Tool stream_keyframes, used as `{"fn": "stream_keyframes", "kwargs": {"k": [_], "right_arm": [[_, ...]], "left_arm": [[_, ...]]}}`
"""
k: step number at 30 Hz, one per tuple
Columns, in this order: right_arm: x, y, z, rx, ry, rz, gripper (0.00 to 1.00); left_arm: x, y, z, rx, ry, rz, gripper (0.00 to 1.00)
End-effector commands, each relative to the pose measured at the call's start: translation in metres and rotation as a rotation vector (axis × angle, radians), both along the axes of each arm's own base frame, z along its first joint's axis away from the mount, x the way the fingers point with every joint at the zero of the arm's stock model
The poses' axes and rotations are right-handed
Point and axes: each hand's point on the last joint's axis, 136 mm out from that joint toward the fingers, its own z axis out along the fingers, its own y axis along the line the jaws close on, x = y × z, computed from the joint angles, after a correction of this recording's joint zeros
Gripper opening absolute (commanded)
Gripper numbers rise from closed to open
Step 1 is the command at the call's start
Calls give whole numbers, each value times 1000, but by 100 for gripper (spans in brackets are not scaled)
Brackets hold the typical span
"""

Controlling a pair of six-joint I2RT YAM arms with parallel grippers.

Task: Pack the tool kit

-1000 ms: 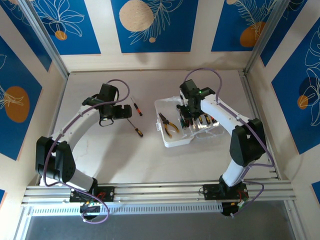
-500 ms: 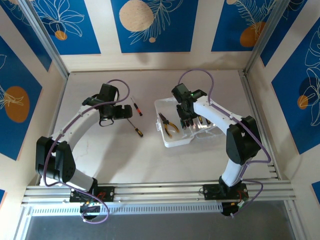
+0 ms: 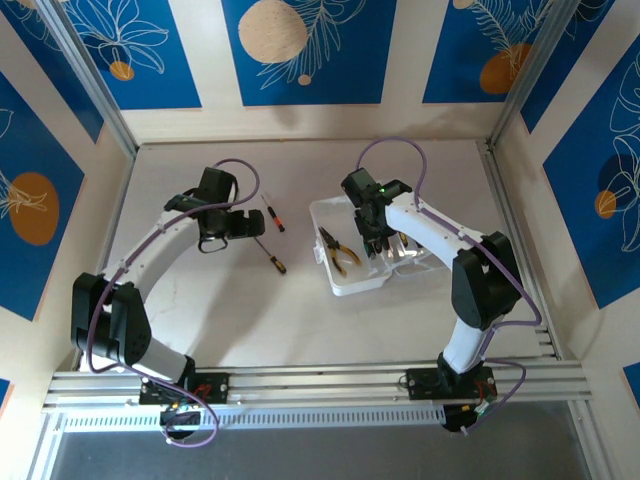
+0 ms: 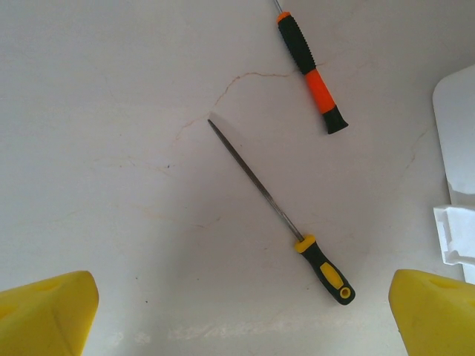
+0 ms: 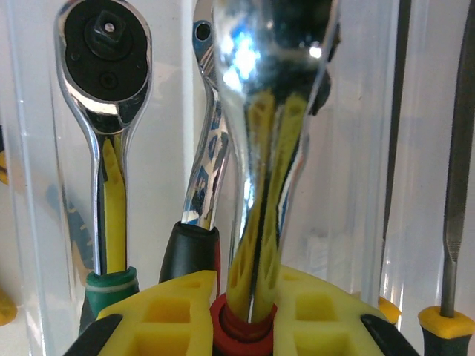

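The clear rectangular plastic case (image 3: 350, 284) lies open on the pale table (image 3: 250, 320), right of centre and closest to the arm bases. Yellow-handled pliers (image 3: 338, 250) rest in its left part.

Over its right part the right gripper (image 3: 376, 238) points down. Its jaws are drawn narrow around a chrome tool with a red collar (image 5: 252, 148), held upright between the yellow pads. Whether this tool is already seated in a slot I cannot tell. Beside it in the case sit a chrome ratchet with a green collar (image 5: 104, 111), a chrome tool with a black handle (image 5: 202, 215) and a thin grey file with a yellow collar (image 5: 454, 222).

Left of the case, a long thin yellow-and-black-handled file (image 4: 282, 221) lies flat on the table. The left gripper (image 3: 232, 228) hangs above it with jaws spread wide, holding nothing. Farthest back lies an orange-and-black-handled screwdriver (image 4: 312, 74), apart from the file and untouched.

The packing looks well over half done. The pliers and several tools are in and one more is at the case. The two loose tools on the table remain, and then the case must be closed.
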Motion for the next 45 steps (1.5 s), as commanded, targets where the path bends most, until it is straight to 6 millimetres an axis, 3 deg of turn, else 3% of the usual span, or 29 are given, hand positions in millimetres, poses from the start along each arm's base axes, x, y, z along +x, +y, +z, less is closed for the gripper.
{"fn": "stream_keyframes", "kwargs": {"k": [1,9,18,34,45], "right_arm": [[8,-6,21,-31,-64,-23,0],[7,29,36,167,-86,39,0],[10,42,11,224,-44,45,0],[10,11,-13,139,-29,-2,0],[12,-10,4,28,-74,-12,0]], "left_arm": [[-1,-2,1,-13,1,-14,100],[0,-3,2,-16,-3,-17,100],[0,-2,0,-13,3,-18,100],[-1,-2,0,-10,3,-19,100],[-2,-2,3,-12,-2,-20,100]]}}
